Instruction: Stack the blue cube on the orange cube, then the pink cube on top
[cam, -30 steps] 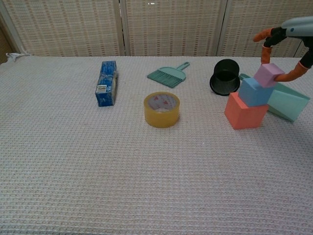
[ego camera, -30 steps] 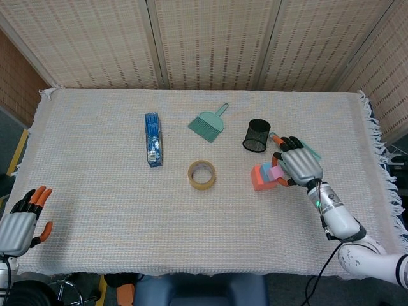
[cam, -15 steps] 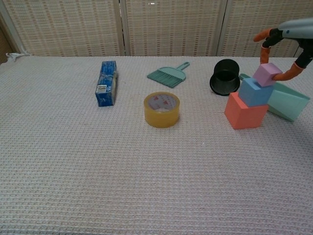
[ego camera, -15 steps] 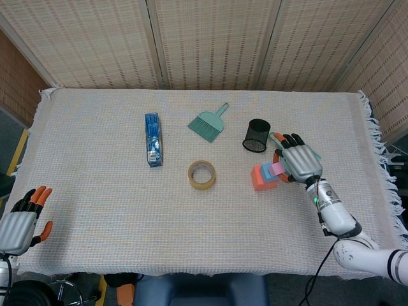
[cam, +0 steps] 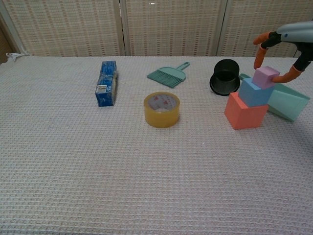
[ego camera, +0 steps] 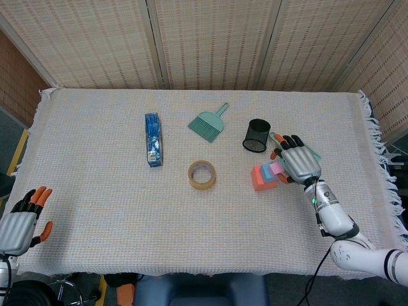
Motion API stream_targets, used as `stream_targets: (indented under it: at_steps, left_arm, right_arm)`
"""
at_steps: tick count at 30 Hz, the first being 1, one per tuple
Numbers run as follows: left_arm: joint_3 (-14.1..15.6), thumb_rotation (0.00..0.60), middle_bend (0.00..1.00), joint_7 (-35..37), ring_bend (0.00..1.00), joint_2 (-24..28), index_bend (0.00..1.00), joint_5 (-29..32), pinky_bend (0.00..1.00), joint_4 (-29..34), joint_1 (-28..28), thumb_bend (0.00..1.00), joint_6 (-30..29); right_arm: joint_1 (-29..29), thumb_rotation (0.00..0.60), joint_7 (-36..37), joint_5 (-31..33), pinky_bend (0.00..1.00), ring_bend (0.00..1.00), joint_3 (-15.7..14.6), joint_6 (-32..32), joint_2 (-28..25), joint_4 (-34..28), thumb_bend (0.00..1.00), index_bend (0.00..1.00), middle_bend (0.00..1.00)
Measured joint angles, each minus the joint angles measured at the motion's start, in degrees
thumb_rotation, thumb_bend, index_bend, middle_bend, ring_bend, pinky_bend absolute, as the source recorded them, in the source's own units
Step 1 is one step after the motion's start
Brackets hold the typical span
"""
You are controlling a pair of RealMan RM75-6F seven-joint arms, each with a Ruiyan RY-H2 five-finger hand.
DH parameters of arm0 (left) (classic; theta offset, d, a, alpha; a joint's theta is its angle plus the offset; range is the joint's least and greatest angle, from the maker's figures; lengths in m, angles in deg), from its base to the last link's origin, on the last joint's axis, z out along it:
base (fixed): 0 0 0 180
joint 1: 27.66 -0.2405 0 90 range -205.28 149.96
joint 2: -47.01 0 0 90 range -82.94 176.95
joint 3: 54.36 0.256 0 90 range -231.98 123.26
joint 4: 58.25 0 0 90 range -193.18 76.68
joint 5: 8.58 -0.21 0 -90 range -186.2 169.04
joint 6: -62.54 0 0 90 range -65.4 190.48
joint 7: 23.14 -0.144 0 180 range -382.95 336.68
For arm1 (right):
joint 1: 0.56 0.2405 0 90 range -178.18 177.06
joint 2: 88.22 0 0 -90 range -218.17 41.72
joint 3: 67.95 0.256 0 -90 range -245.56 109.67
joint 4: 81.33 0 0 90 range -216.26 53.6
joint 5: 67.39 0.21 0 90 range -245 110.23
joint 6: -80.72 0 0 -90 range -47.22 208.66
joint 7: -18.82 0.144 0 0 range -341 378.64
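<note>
Stack complete: pink cube [cam: 265, 77] sits on blue cube [cam: 254, 92], itself on orange cube [cam: 245, 111]. Right hand [cam: 282, 51] brackets pink cube, fingers spread, contact unclear, likely just after release.

Stack: pink cube [cam: 265, 77] on blue cube [cam: 252, 92], which sits on orange cube [cam: 245, 111], at the counter's [cam: 146, 186] right side.
Right hand [ego camera: 297, 163]: over the stack, fingers [cam: 258, 54] either side of the pink cube.
Mesh cup [cam: 225, 77]: just behind-left of the stack.
Dustpan [cam: 287, 102]: right of the stack, behind it.
Tape roll [cam: 162, 109]: centre, left of the stack.
Brush [cam: 168, 74]: behind the tape roll.
Box [cam: 107, 82]: left of the brush.
Left hand [ego camera: 19, 224]: near left edge.
</note>
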Motion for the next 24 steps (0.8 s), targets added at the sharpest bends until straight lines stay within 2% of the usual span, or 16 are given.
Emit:
stream_targets:
  at_steps: [6,13,19,24]
  left_arm:
    - [0.1,0.6,0.0,-0.2,0.0,0.0,0.0,-0.3,0.2,0.2,-0.2,0.44,-0.4]
    - [0.2,0.6,0.0,-0.4,0.0,0.0,0.0,-0.6,0.2,0.5,-0.4,0.44,-0.9]
    - [0.3,0.6,0.0,-0.7,0.0,-0.2,0.0,-0.7,0.2,0.5,-0.3,0.44,-0.6]
    - [0.2,0.6,0.0,-0.9,0.0,-0.3,0.0,-0.7,0.2,0.5,-0.3,0.44,-0.8]
  right_arm:
    - [-0.4,0.6,0.4,-0.7,0.0,0.0,-0.1,-1.1,-1.0,-1.4,0.18,0.16,0.0]
    - [-3.5,0.6,1.7,-5.3,0.0,0.0,-1.1,-5.5,-3.6,-4.7,0.18,0.13,0.0]
    - [-8.3,0.6,3.3,-11.5,0.0,0.0,-3.8,-11.1,-4.9,-7.2,0.18,0.09,0.0]
    - [-14.6,0.6,4.4,-20.1,0.0,0.0,-8.3,-18.8,-4.2,-7.4,0.18,0.06,0.0]
